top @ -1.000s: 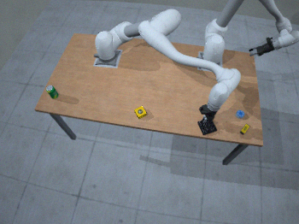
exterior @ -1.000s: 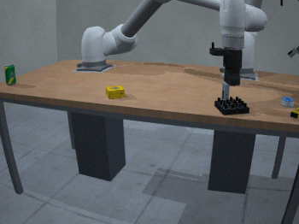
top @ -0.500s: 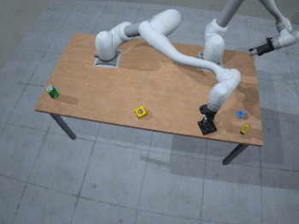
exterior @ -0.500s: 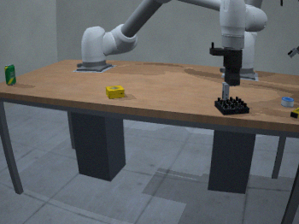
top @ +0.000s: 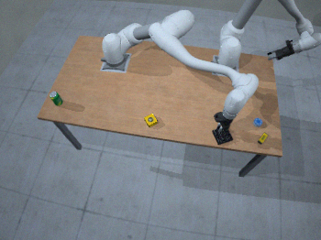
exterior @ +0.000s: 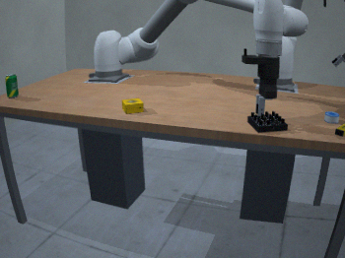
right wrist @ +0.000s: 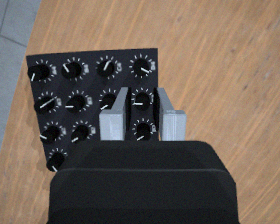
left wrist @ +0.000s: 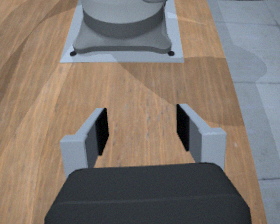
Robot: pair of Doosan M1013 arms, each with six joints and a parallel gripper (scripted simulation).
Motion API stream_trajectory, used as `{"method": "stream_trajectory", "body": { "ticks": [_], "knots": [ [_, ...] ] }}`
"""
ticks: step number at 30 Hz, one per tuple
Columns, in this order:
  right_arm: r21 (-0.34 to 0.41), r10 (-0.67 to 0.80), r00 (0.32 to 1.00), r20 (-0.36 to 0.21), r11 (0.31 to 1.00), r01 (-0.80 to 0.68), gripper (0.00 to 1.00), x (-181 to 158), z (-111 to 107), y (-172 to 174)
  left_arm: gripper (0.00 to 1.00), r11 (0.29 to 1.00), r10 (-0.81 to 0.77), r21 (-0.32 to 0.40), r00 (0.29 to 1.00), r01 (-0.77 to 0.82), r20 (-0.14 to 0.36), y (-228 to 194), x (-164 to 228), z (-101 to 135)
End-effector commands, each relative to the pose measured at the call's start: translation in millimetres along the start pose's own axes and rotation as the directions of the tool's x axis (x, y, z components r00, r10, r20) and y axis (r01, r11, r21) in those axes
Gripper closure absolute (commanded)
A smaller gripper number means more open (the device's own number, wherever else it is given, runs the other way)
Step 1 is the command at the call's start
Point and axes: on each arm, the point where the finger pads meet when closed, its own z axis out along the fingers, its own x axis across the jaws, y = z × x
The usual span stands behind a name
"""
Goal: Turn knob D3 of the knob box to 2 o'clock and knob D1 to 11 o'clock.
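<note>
The black knob box [top: 223, 138] [exterior: 267, 128] [right wrist: 92, 54] stands near the table's front edge, its D row at the right in the right wrist view. My right gripper [top: 221, 128] [exterior: 260, 113] [right wrist: 142, 100] is partly open and points down over it. In the wrist view its fingers stand on either side of knob D3 [right wrist: 142, 98], not touching it; their exact height is unclear. D3's pointer faces picture left, near the middle mark. Knob D2 [right wrist: 144, 130] shows below it, D4 [right wrist: 140, 66] above. D1 is hidden behind the gripper body. My left gripper [top: 270, 56] [left wrist: 142, 120] is open, empty and far from the box.
A blue round object [top: 258, 122] [exterior: 331, 116] and a yellow-and-black piece [top: 262, 138] [exterior: 340, 130] lie right of the box in the top and exterior views. A yellow block [top: 150, 120] [exterior: 133, 105] and a green can [top: 56, 98] [exterior: 12, 86] stand farther left.
</note>
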Motion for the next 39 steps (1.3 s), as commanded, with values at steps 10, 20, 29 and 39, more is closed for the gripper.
{"method": "stream_trajectory", "body": {
  "ticks": [10,20,29,39],
  "knots": [
    [-0.001,0.0,1.0,0.001,1.0,0.0,0.54,0,-2,0,0.0,1.0,0.0,-0.001,1.0,0.0,0.0,0,0,0],
    [-0.002,0.0,1.0,0.001,1.0,0.0,0.54,0,-32,0,0.0,1.0,0.0,-0.001,1.0,0.0,0.0,0,0,0],
    [-0.002,0.0,1.0,0.001,1.0,0.0,0.54,0,-40,0,0.0,1.0,0.0,-0.001,1.0,0.0,0.0,0,0,0],
    [-0.001,-0.113,0.994,0.001,0.994,0.113,0.54,-3,-41,-1,0.0,1.0,0.0,-0.001,1.0,0.0,0.0,0,0,0]
  ]
}}
